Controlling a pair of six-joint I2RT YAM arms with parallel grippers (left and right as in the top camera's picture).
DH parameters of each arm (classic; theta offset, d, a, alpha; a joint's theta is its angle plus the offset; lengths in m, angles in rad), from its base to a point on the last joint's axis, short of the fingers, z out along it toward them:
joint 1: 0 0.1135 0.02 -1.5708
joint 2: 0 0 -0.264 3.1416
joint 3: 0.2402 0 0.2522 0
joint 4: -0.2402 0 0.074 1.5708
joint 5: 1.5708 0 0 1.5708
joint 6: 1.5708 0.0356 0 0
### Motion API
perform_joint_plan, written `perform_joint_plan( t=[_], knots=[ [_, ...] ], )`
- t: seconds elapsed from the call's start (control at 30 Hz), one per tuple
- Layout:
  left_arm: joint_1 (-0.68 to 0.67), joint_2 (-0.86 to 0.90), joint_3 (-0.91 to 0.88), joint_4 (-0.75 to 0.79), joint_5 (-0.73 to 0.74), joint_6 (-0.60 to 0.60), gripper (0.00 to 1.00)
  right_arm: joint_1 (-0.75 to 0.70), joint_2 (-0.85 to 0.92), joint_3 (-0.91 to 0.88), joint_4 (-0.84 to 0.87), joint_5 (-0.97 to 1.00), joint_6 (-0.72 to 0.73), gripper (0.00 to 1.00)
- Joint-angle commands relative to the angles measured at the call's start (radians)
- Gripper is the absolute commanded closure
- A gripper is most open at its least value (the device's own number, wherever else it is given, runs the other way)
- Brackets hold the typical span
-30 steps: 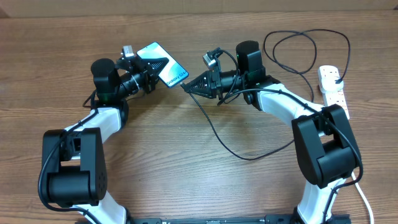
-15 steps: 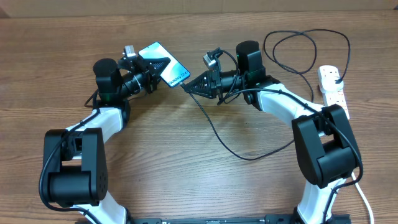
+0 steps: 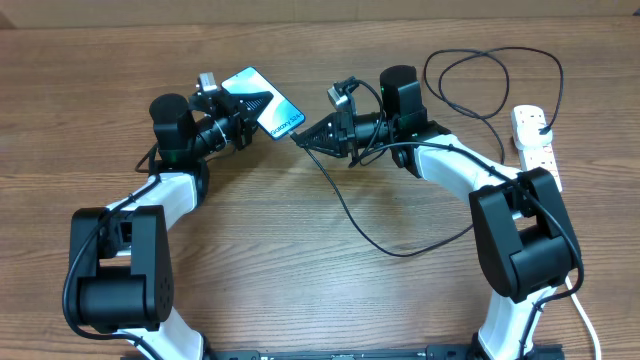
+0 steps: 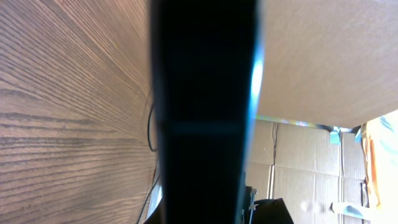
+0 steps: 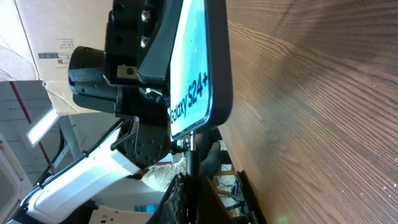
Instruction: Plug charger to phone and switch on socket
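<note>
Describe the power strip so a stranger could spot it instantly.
On the wooden table, look to the right edge, beyond the right arm's black base. The power strip lies there: a white rectangular block, unlike the thin black charger cable looping beside it.

phone (image 4: 205, 112) blurred, cut off top and bottom, my left gripper (image 3: 262, 103) hidden behind it at the wrist, charger (image 5: 191, 163) tip at its end too small to judge
</note>
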Motion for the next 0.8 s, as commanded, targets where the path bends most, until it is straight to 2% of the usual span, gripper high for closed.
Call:
perform_joint_plan(
  t=[0.0, 0.13, 0.43, 0.77],
  knots=[
    [-0.014, -0.01, 0.014, 0.011, 0.055, -0.001, 0.95, 0.001, -0.031, -0.001, 0.036, 0.054, 0.029, 0.96],
    [-0.014, -0.01, 0.014, 0.011, 0.055, -0.001, 0.96, 0.001, -0.031, -0.001, 0.082, 0.042, 0.058, 0.96],
    [-0.013, -0.01, 0.014, 0.011, 0.055, -0.002, 0.95, 0.0, -0.03, -0.001, 0.073, 0.04, 0.057, 0.96],
    [0.033, -0.01, 0.014, 0.014, 0.055, -0.01, 0.95, -0.035, -0.03, -0.001, 0.074, -0.066, 0.045, 0.96]
  ],
)
